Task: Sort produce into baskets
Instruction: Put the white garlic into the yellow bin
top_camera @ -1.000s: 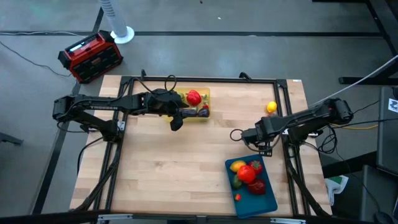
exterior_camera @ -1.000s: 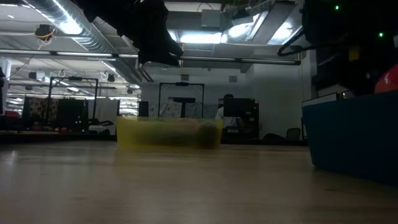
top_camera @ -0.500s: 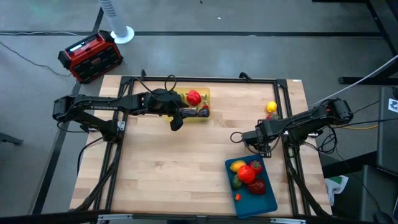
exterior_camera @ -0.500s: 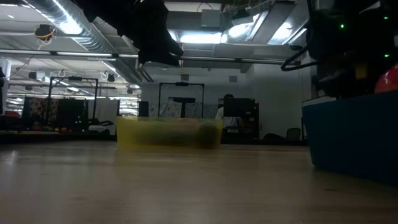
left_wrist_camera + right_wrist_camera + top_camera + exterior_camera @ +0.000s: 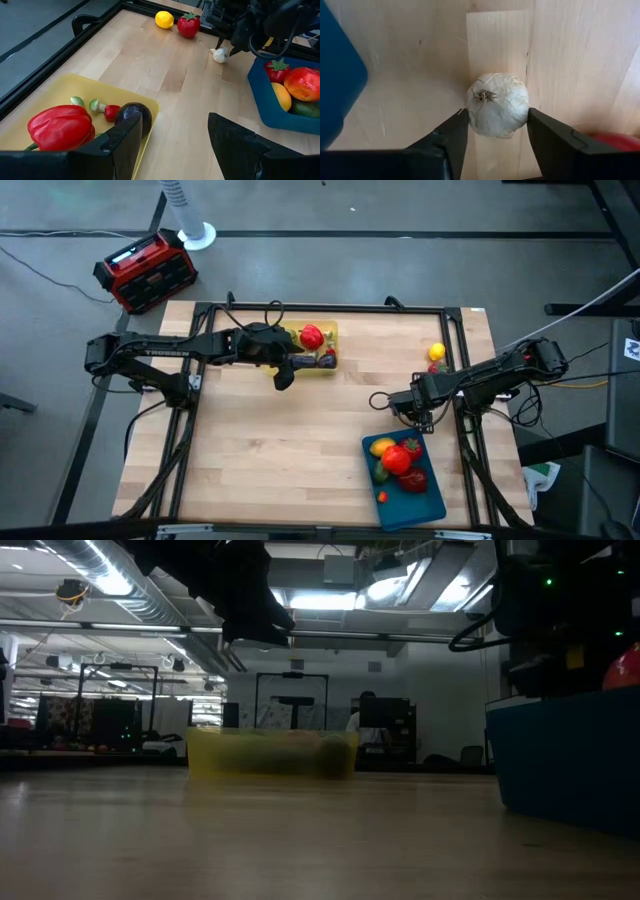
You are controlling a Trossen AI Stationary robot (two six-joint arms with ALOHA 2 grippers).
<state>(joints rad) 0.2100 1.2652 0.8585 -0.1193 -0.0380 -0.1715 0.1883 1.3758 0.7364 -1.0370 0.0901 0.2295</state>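
Note:
A white garlic bulb (image 5: 497, 102) lies on the wooden table just beyond the teal-blue tray (image 5: 428, 498), and it also shows in the left wrist view (image 5: 219, 55). My right gripper (image 5: 497, 114) is down over the garlic and closing on it. My left gripper (image 5: 175, 142) is open and empty, hovering over the near corner of the yellow tray (image 5: 75, 87). That tray holds a red pepper (image 5: 60, 127), a purple eggplant (image 5: 135, 116) and small pieces. The blue tray holds several fruits. A lemon (image 5: 437, 352) and a red strawberry (image 5: 188, 25) rest on the table. My right gripper is about to pinch the garlic's two opposite sides (image 5: 472, 117) between its two fingers (image 5: 452, 135). The fingers come from above, pointing down. The garlic sits on the table with its stem end up.
A red-and-black box (image 5: 145, 270) stands on the floor beyond the table's far left corner. The blue tray's wall (image 5: 340, 75) is close beside the garlic. In the low view the yellow tray (image 5: 270, 753) is at centre and the blue tray (image 5: 565, 755) at right. Bare wood lies between them.
My right gripper has moved a little toward the table's left edge and down over the garlic, which has stayed in place on the table.

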